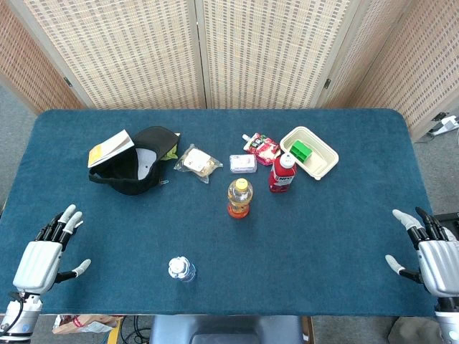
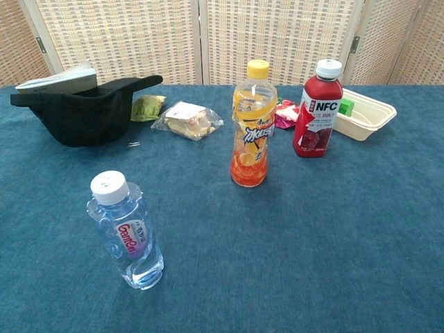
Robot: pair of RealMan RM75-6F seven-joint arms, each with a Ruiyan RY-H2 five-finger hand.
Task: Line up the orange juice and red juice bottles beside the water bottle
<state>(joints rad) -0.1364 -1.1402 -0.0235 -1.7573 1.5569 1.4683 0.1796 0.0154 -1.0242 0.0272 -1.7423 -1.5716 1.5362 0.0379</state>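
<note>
The desk [image 1: 344, 236] is covered with a dark blue cloth and carries all the things. At the far left lies a black cap [image 1: 136, 168] with a yellow-edged booklet [image 1: 109, 148] resting on it. At the far right stands a cream tray [image 1: 319, 163] with a green block [image 1: 300, 150] inside it.

The left hand [image 1: 44, 256] hovers at the near left corner, fingers [image 1: 66, 218] apart, holding nothing. The right hand [image 1: 433, 254] hovers at the near right corner, its fingers also apart and empty.

The red juice bottle [image 2: 318, 108] stands upright just left of the tray. The orange juice bottle [image 2: 252, 125] stands upright near it, a little nearer and to the left. The water bottle [image 2: 126, 232] stands well apart from both, near the front edge, left of the middle.

Between cap and tray lie a clear snack bag [image 1: 197, 163], a small white packet [image 1: 242, 163] and a red pouch [image 1: 262, 147].
</note>
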